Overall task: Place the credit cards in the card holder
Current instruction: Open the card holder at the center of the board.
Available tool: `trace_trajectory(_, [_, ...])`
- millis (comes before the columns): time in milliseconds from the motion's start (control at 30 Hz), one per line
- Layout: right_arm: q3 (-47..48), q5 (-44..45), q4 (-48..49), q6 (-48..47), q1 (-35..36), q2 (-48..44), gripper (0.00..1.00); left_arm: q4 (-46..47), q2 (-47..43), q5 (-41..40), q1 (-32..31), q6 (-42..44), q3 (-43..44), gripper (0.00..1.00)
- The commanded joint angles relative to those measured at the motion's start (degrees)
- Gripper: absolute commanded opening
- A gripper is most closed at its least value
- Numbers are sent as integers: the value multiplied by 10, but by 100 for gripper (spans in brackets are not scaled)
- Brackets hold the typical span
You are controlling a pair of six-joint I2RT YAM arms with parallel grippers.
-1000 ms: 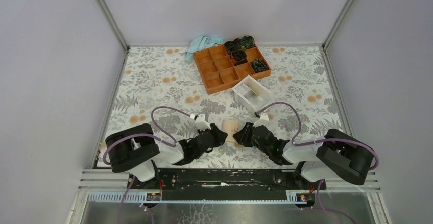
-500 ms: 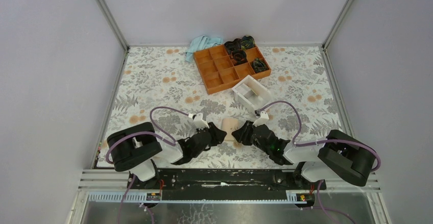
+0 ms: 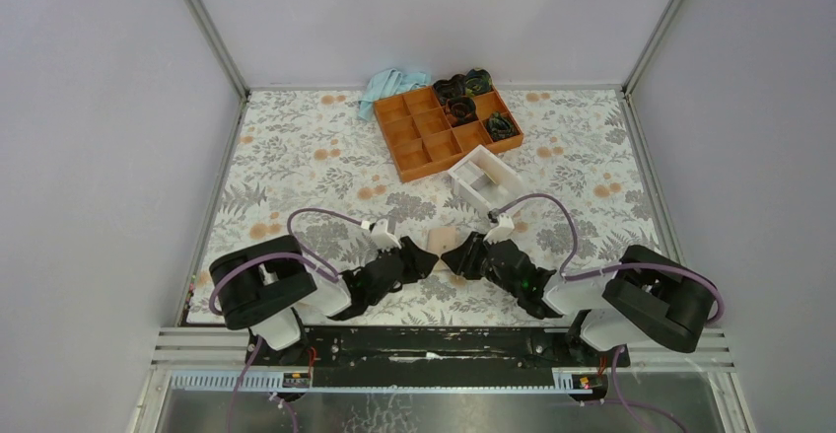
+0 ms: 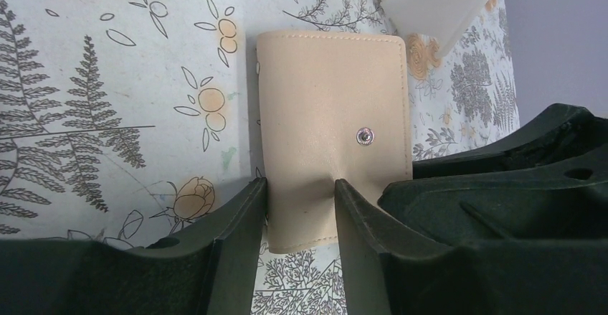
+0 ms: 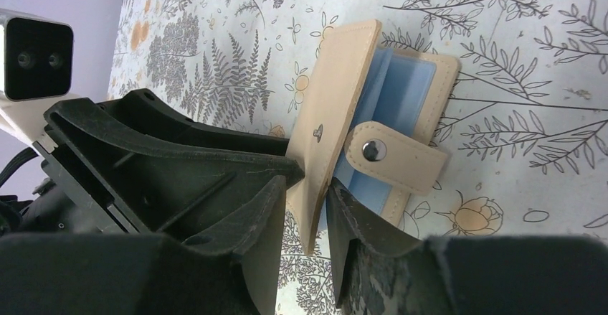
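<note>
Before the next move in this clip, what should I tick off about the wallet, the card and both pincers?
1. Is the right pincer clamped on the raised flap of the card holder? Not yet, the flap sits between its still-closing fingers.
2. Is the left pincer steadying the holder's near edge? Ok, the leather puckers at one finger.
3. Is the closure tab unsnapped? Ok, though it lies across the opening.
4. Is a card fully seated inside? Cannot tell; only the light blue inner sleeves show.
5. Are the other cards accounted for? Cannot tell.
</note>
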Motion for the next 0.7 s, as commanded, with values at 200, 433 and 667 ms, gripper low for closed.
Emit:
trace_trajectory(200, [31,-25,64,5,-1,45,25,50,23,39,2,-9,-29,47])
trace_trajectory(433, [80,14,-86,-49,0,-4,5,-92,-53,-21,2,-17,-23,48])
trace_trajectory(667, [213,64,-319,-158,0,-4,0,-296,-155,-105,2,-17,16,50])
